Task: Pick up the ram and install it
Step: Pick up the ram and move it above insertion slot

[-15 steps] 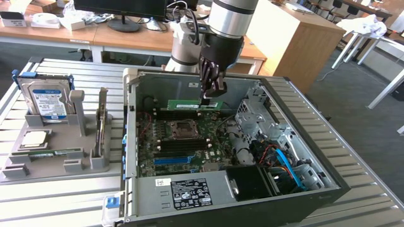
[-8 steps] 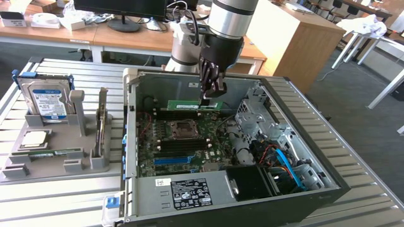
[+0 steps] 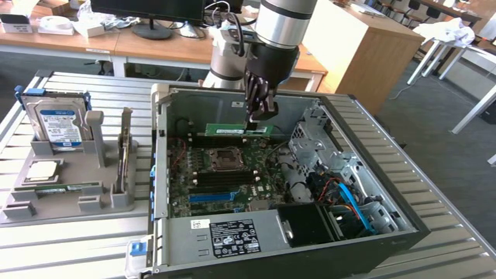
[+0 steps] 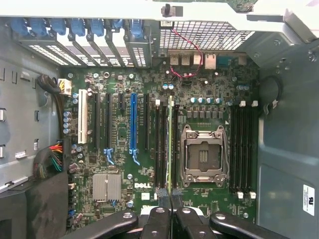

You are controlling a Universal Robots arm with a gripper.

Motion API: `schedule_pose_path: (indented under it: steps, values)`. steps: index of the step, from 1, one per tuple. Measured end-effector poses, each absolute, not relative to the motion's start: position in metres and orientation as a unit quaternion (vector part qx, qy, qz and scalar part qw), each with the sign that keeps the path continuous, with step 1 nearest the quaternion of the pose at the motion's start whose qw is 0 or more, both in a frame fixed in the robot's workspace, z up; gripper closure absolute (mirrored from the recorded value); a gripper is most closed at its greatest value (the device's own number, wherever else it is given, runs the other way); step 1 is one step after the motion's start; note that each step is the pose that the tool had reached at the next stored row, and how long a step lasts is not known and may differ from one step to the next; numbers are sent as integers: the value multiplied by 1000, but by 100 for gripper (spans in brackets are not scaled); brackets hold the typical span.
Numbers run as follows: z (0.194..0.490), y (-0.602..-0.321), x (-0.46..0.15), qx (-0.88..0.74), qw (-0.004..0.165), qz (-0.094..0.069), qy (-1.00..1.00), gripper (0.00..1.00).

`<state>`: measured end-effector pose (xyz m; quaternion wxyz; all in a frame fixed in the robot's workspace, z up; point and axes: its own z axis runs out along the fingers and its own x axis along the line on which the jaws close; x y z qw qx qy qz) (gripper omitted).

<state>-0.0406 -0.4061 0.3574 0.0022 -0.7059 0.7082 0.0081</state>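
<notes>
The ram (image 3: 232, 129) is a long green stick with a white label, held level above the motherboard (image 3: 220, 177) inside the open computer case (image 3: 372, 142). My gripper (image 3: 261, 120) is shut on the stick a little right of its middle in the exterior view and reaches down from above. In the wrist view the ram (image 4: 170, 144) appears edge-on. There it hangs over the black memory slots (image 4: 160, 144) beside the open processor socket (image 4: 202, 154), between my fingertips (image 4: 162, 195). Whether the stick touches a slot I cannot tell.
A grey stand (image 3: 69, 200) at the exterior view's left carries a silver-and-blue hard drive (image 3: 56, 125), a square processor chip (image 3: 43, 170) and an upright card (image 3: 124, 152). In the case, blue cables (image 3: 352, 203) and a metal drive cage (image 3: 310, 145) stand close by.
</notes>
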Motion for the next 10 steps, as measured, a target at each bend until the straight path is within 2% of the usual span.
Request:
schedule_pose_path:
  steps: [10]
  values:
    - [356, -406, -41, -706, 2, 8, 708, 88]
